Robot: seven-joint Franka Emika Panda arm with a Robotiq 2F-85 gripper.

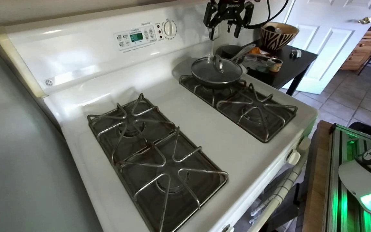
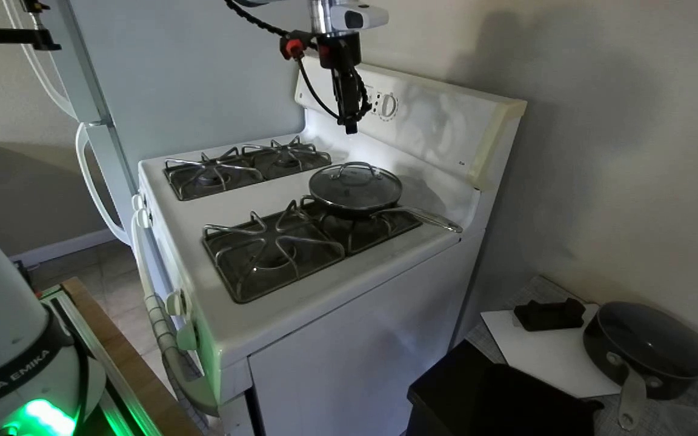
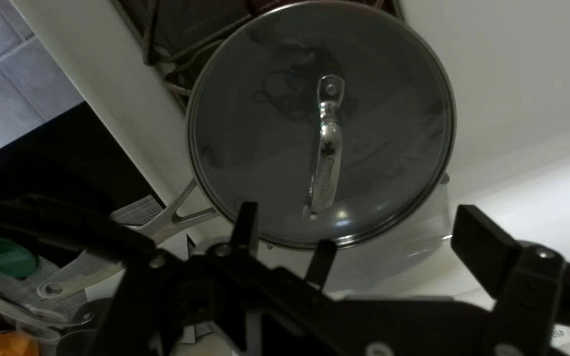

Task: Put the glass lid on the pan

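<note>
The glass lid (image 1: 204, 68) lies on top of the pan (image 1: 216, 84), its metal rim about level on the pan's rim. It has an arched silvery handle and shows also in an exterior view (image 2: 340, 189) and in the wrist view (image 3: 260, 133). The pan stands on the back burner; its handle (image 2: 431, 217) points out over the stove's side edge and shows in the wrist view (image 3: 166, 227). My gripper (image 1: 224, 33) is open and empty, above and apart from the lid, toward the backguard. It shows in an exterior view (image 2: 351, 128) and in the wrist view (image 3: 359, 225).
The stove's backguard (image 1: 85, 54) rises behind the pan. Metal burner grates (image 1: 159, 154) stand up from the stove top. Beside the stove are a patterned bowl (image 1: 277, 37), a dark pot (image 2: 646, 351) and a black box (image 2: 494, 399), lower than the stove top.
</note>
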